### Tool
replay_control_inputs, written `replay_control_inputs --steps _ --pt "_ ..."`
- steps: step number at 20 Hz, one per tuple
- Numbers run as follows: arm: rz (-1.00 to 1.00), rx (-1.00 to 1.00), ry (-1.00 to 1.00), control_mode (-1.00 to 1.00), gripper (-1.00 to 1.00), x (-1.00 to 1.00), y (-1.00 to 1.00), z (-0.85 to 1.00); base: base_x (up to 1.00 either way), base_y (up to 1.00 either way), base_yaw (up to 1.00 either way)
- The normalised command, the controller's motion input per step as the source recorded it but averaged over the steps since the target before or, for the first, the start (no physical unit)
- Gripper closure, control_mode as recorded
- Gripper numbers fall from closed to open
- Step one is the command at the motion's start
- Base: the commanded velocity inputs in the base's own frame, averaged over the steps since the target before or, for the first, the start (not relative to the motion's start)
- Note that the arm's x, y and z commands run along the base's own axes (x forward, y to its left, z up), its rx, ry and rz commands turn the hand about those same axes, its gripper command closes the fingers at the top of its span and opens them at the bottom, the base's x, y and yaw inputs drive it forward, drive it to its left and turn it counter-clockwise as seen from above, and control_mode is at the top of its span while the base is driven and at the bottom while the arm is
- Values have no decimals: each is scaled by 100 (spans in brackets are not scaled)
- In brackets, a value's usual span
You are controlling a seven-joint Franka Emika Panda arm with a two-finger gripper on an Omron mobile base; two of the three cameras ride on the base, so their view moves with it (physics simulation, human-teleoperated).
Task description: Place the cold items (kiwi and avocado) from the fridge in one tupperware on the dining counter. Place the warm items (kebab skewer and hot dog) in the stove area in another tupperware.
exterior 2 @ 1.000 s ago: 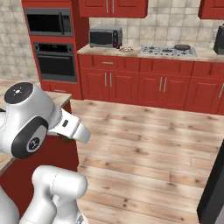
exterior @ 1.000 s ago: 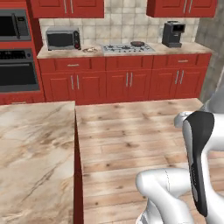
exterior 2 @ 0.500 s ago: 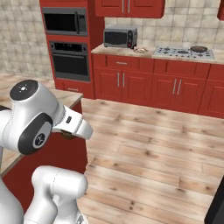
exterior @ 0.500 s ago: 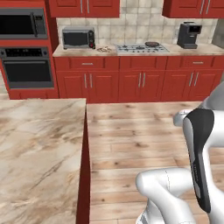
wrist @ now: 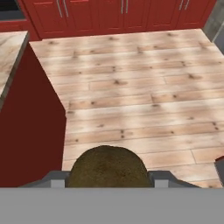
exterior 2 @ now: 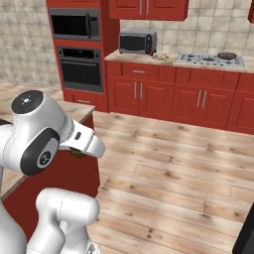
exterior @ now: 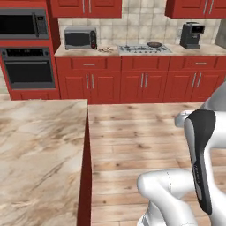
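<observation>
– Where was the kiwi (wrist: 108, 167)?

– Between the gripper (wrist: 107, 178) fingers, clamped across its middle, beside the island (exterior: 42, 150).

– Would it handle easily?

– Light, fuzzy and soft, I'd judge; a hard squeeze would bruise it.

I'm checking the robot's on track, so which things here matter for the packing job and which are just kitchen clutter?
For the job:
kiwi, held in the gripper
marble counter
stove

Just around:
microwave
wall oven
coffee machine
red cabinets
</observation>
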Motion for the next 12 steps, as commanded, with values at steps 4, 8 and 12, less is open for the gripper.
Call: replay_control_inputs --steps 4,8,12 --pt "0 0 0 100 100 0 0 0 49 0 -12" --pt "0 0 0 100 100 0 0 0 90 5 -11" --pt "0 0 0 100 100 0 0 0 100 0 -2"
